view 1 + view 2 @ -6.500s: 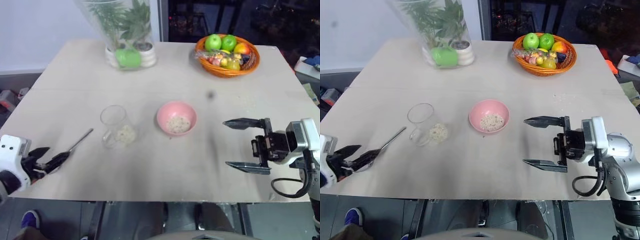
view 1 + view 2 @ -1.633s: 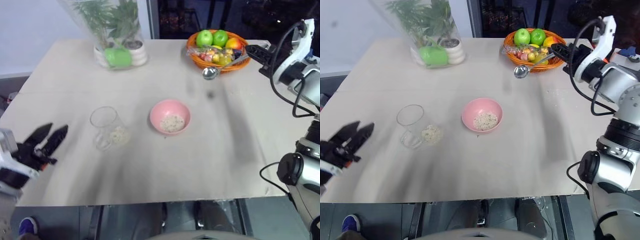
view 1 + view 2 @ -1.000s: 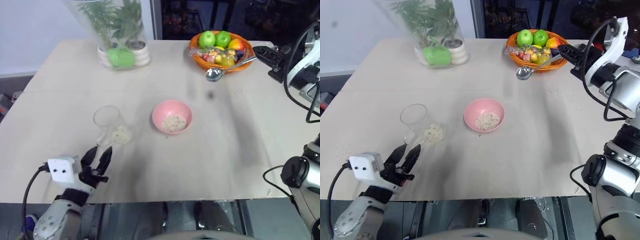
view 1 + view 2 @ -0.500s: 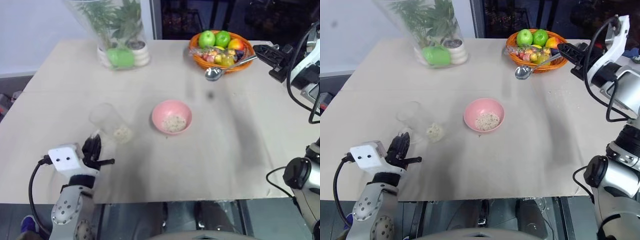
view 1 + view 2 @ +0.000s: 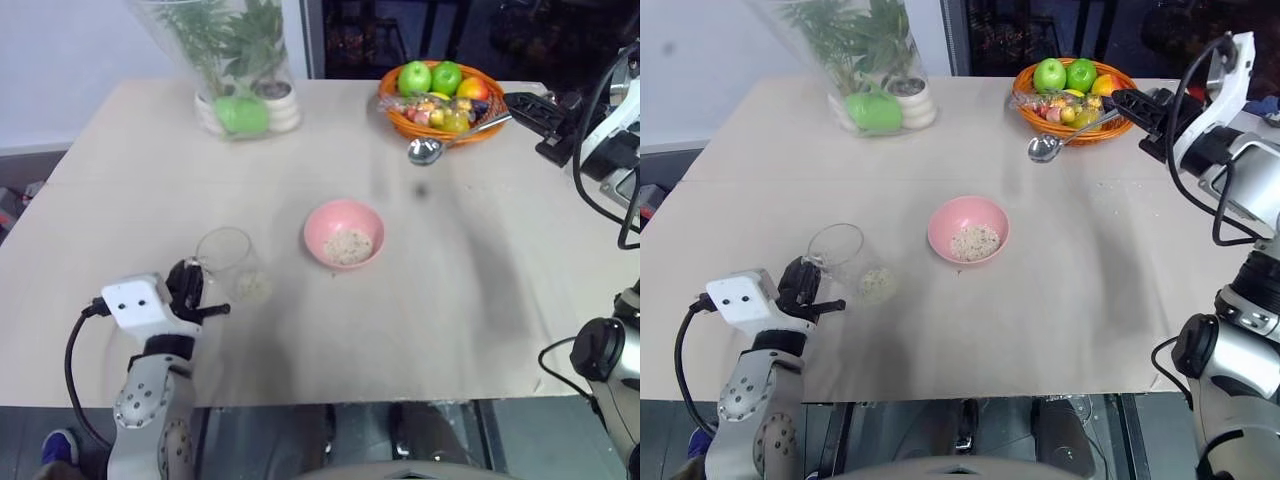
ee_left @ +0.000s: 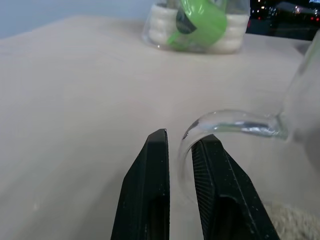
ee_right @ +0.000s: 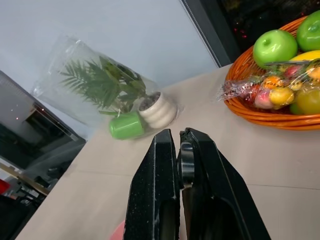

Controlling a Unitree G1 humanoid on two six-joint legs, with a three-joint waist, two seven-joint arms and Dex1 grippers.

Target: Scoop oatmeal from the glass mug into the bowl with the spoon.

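- My left claw [image 6: 180,145] is pinched on the curved handle of the small clear glass mug [image 5: 228,262], one finger inside the loop and one outside, as my left wrist view shows it.
- That mug stands on the pale beige bench [image 5: 450,260], just beside my left claw and near the small round pink bowl [image 5: 344,233].
- I judge the glass hard, smooth and breakable: the thin handle could slip or twist between my pads, so a firm grip with no jerking suits it. It looks light, so it should tip or slide easily.
- The pale dry oatmeal flakes [image 5: 253,286] sit low in the mug; a little heap also lies in the pink bowl. Being loose, they will spill at any tilt or shake.
- My right claw [image 7: 178,150] is clenched on the handle of the slim silver metal spoon [image 5: 1052,142], held up by the orange basket of fruit [image 5: 1070,95], well apart from the mug.
- The spoon is stiff and slick; I hold it at the handle's far end, so its small oval bowl will swing widely with a small turn of my wrist.
- The plastic-wrapped plant pot [image 5: 240,70] stands at the bench's far side.
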